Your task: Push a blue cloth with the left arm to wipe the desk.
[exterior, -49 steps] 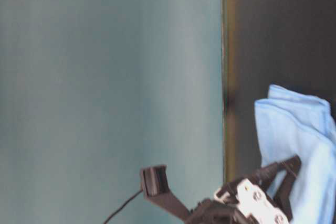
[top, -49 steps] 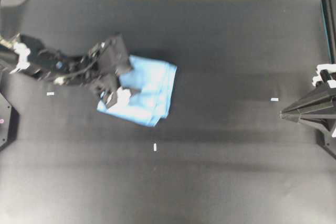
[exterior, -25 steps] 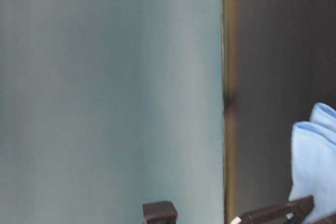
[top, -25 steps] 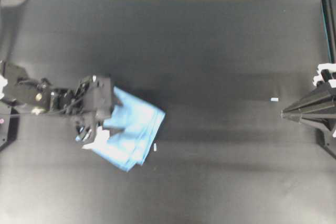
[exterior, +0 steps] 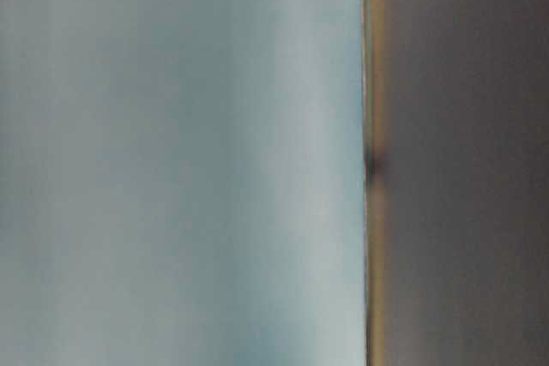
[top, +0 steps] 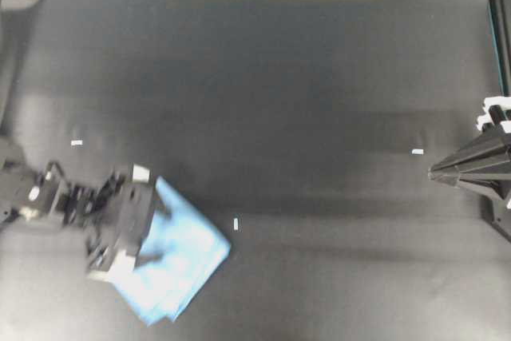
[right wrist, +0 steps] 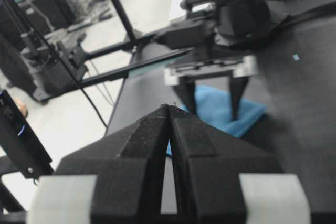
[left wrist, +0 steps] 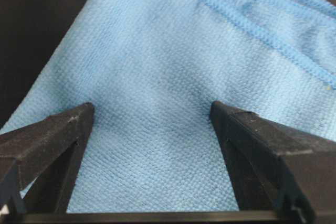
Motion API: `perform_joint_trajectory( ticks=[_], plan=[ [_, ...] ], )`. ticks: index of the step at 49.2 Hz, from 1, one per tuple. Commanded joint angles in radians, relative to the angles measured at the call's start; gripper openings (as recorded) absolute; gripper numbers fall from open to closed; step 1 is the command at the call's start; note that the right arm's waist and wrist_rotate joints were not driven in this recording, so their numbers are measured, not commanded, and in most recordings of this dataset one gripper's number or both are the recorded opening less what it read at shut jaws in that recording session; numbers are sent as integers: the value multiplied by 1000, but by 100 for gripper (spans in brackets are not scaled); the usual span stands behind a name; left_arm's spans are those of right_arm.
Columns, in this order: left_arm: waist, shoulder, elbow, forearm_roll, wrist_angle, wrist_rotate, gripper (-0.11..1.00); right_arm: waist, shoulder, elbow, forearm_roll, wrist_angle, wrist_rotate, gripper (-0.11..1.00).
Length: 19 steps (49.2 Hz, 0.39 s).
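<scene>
My left gripper (top: 132, 233) presses on the blue cloth (top: 177, 265) at the desk's (top: 319, 77) near-left corner, jaws spread wide with fabric between them. Far right, my right gripper (top: 435, 173) rests pinched together, well apart.

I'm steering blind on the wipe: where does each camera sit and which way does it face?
Overhead: straight down on the desk; left pincer on the cloth, right pincer at the edge.
Table-level: blurred teal wall and desk edge; no robot.
Left wrist: down between open fingers at the cloth.
Right wrist: over shut fingertips toward the left arm.
Shared: the cloth, in three views.
</scene>
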Motion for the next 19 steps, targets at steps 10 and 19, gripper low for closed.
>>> perform_joint_trajectory(
  ticks=[10,19],
  plan=[
    [-147,-18,8,3,21,-75,87,0,5,-6,3,-5,0,0],
    [-149,-20,3,2,17,-92,87,0,5,-6,3,-6,2,0]
  ],
)
